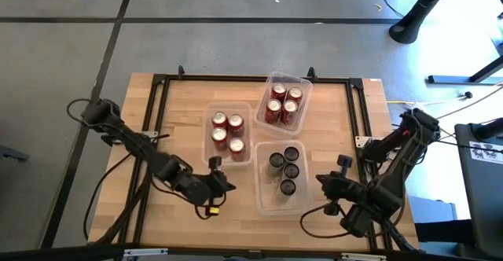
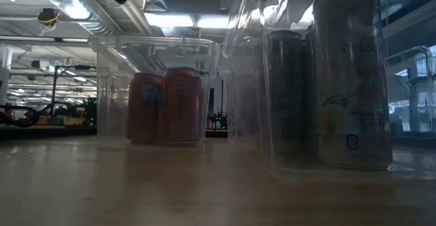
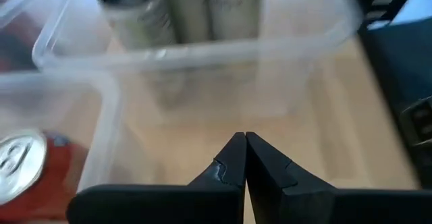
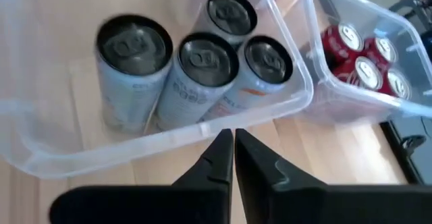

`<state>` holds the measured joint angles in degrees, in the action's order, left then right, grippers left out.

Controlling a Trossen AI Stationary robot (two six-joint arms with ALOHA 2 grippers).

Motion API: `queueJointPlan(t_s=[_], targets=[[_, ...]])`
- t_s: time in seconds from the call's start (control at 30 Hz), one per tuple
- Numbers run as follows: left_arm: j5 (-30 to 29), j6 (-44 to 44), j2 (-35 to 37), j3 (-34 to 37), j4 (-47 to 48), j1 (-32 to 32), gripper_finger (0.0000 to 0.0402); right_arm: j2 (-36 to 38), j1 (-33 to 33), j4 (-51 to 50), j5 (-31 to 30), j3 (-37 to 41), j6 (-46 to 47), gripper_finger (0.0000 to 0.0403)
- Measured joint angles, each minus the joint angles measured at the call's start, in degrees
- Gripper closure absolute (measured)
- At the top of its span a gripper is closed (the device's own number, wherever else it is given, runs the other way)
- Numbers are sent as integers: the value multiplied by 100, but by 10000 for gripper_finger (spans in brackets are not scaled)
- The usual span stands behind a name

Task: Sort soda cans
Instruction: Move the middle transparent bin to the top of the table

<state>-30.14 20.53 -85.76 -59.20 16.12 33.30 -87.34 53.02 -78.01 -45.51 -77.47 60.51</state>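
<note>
Several red soda cans (image 1: 227,131) stand upright in a clear bin at the table's middle left. More red cans (image 1: 283,102) stand in a second bin toward the far edge. Several dark cans (image 1: 285,169) with grey sides (image 4: 196,72) stand in a third bin near the front. My left gripper (image 1: 226,184) is shut and empty, just left of the dark cans' bin (image 3: 196,48) and in front of the red cans' bin; its fingers (image 3: 244,146) point at the dark-can bin. My right gripper (image 1: 321,182) is also shut and empty, just right of that bin (image 4: 233,137).
The three clear plastic bins (image 1: 229,159) (image 1: 302,80) (image 1: 263,202) sit close together mid-table. A black frame (image 1: 157,96) runs along the table's left, far and right sides. Bare wood (image 1: 189,112) lies left of the bins. In the low view the bins (image 2: 153,49) stand on the tabletop.
</note>
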Motion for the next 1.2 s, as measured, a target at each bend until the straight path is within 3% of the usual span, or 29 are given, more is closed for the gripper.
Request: queueJointPlan(t_s=[0.23,0.97,1.2], targets=[[61,217,-213,0,495,-421,401,7,21,168,-222,447,390,390],[-13,470,-286,0,997,-1715,401,10,21,268,-549,456,378,401],[-83,183,-286,2,1065,-2175,401,10,21,279,-550,456,376,402]])
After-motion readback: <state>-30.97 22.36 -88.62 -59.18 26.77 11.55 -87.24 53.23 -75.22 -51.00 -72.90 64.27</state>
